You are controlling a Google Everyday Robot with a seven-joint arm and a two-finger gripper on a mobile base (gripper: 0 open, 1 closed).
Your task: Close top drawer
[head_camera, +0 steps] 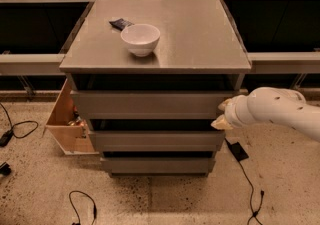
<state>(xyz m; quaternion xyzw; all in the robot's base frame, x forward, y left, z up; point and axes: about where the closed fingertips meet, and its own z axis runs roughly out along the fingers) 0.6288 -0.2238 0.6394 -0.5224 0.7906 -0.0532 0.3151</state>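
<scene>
The top drawer (pixel 150 104) is the tallest grey front of three on the grey cabinet (pixel 160 44). It stands pulled out a little, with a dark gap under the cabinet top. My white arm (pixel 280 111) comes in from the right. My gripper (pixel 221 119) is at the right end of the top drawer's front, near its lower corner. Two shorter grey drawers (pixel 155 141) sit below, each stepped slightly out.
A white bowl (pixel 140 39) and a small dark packet (pixel 121 23) rest on the cabinet top. A light tan wooden box (pixel 67 121) stands on the floor at the cabinet's left. Cables and a black adapter (pixel 237 150) lie on the speckled floor.
</scene>
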